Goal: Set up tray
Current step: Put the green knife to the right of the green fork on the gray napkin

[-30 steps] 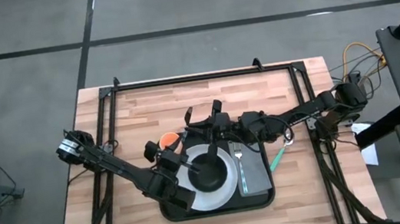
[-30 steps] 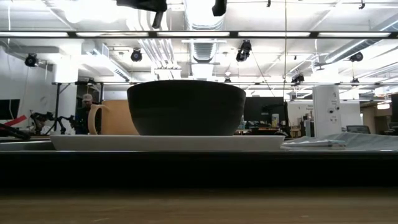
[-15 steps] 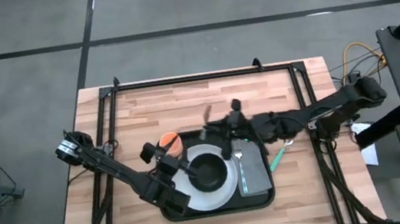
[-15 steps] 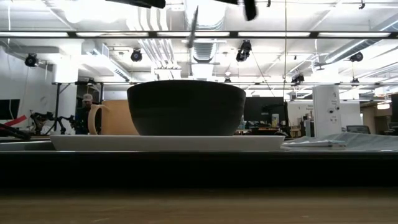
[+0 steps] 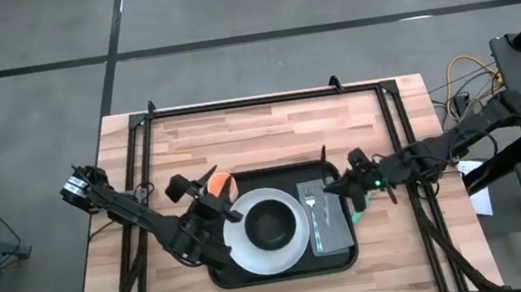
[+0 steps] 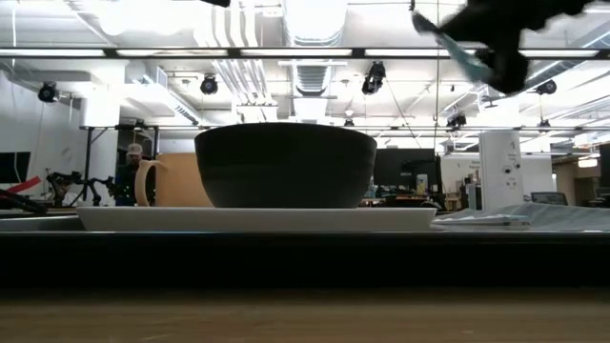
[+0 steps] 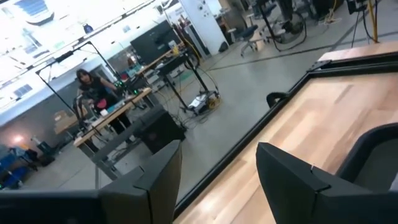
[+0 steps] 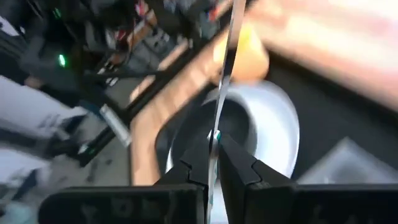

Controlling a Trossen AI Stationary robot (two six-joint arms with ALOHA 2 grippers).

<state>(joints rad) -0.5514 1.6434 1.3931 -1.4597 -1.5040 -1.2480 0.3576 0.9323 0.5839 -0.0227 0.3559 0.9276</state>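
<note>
The right tool has drawn back from over the white round plate to the right rim of the large black rectangular tray at mid-worktop, clamped on a thin silver utensil; it likely goes by the grey folded napkin. The left tool has opened, empty, beside the tray's left edge.

The tray is crowded: white plate with black bowl at its centre, grey napkin at 3 o'clock. An orange cup blocks 10 o'clock. The table offers bare wood from 11 to 1 o'clock.
</note>
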